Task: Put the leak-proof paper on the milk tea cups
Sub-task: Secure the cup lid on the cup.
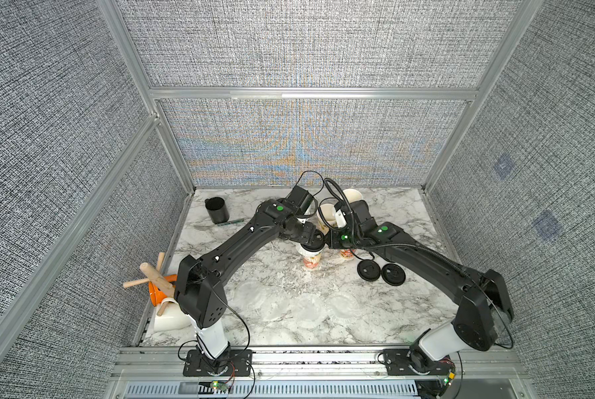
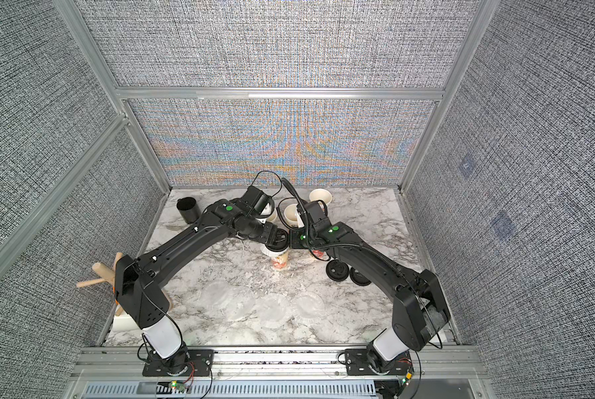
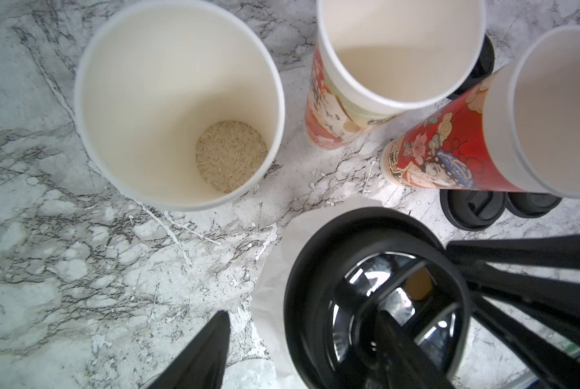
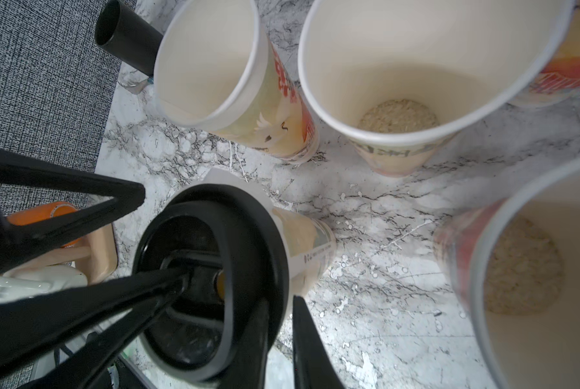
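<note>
One milk tea cup [image 1: 312,259] stands mid-table with a black lid [image 3: 318,256] on it and a leak-proof paper [image 3: 275,269] sticking out under the lid. My left gripper [image 3: 302,315] is open, one finger resting in the lid's centre and the other out beside the cup. My right gripper [image 4: 280,298] is shut on the lid's rim. Four open milk tea cups [image 3: 147,84] [image 3: 399,50] [image 3: 433,144] with rice-like grains inside stand just behind. Several loose leak-proof papers [image 1: 309,309] lie flat near the table's front.
At least three spare black lids [image 1: 368,269] [image 1: 393,274] lie right of the cups. A plain black cup [image 1: 216,209] stands at the back left with a fork [image 1: 202,227] beside it. A wooden mug rack [image 1: 157,279] with an orange and a white mug sits at the left edge.
</note>
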Robot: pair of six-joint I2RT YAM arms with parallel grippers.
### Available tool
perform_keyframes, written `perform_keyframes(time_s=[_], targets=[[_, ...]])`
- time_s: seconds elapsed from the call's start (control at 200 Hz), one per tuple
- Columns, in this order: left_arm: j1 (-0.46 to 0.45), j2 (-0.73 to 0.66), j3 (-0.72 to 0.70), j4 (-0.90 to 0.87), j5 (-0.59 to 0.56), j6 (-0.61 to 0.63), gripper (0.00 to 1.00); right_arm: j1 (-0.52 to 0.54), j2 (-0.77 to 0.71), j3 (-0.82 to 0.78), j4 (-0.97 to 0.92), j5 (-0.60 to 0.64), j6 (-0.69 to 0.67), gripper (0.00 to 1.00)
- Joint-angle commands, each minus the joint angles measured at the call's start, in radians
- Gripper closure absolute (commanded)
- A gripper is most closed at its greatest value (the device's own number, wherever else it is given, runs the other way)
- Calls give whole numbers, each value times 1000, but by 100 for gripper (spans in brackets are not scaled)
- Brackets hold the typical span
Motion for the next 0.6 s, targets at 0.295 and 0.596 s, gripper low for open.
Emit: perform_keyframes(time_s=[0.295,0.596], targets=[[0,12,-51,-131,-50,-5,32,9,-14,11,-209,65,-7,83],[0,41,-27,-188,-106,-45,32,8,-23,154,-227,47,-23,75]])
